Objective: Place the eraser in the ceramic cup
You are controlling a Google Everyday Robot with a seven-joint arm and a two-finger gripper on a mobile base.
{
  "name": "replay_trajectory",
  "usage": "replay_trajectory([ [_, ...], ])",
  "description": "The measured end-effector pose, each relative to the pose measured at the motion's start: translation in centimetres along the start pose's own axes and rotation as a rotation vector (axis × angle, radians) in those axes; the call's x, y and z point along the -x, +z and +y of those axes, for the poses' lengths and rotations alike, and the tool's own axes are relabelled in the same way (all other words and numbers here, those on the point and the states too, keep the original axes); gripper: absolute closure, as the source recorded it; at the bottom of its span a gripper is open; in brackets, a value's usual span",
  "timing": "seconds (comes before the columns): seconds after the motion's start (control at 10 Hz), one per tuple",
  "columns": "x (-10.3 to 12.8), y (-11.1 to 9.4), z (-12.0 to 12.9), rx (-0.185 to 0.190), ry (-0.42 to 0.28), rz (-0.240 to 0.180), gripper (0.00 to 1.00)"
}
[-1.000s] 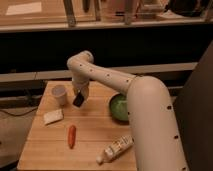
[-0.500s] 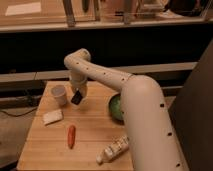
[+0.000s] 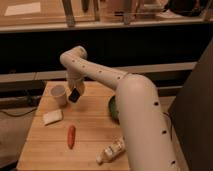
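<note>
The gripper (image 3: 75,91), pinching the small black rectangular eraser (image 3: 74,96), has edged left toward the small off-white ceramic cup (image 3: 58,95). The eraser now hangs just beside the cup's rim, not yet over its mouth.

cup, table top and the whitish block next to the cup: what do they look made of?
ceramic cup: off-white, smooth, even surface, so likely glazed ceramic.
table: light wood with visible plank lines, probably sealed.
pale block: flat, whitish and dull, maybe foam or sponge; can't tell.
gripper: shut, close beside the cup, above the table.
</note>
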Motion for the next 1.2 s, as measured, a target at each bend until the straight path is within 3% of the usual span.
replay_trajectory([
  [0.3,0.5,-0.2,-1.9,-0.009,-0.008,0.007,1.00],
  [1.2,-0.4,-1.4,-4.6,-0.047,-0.016,0.072,1.00],
])
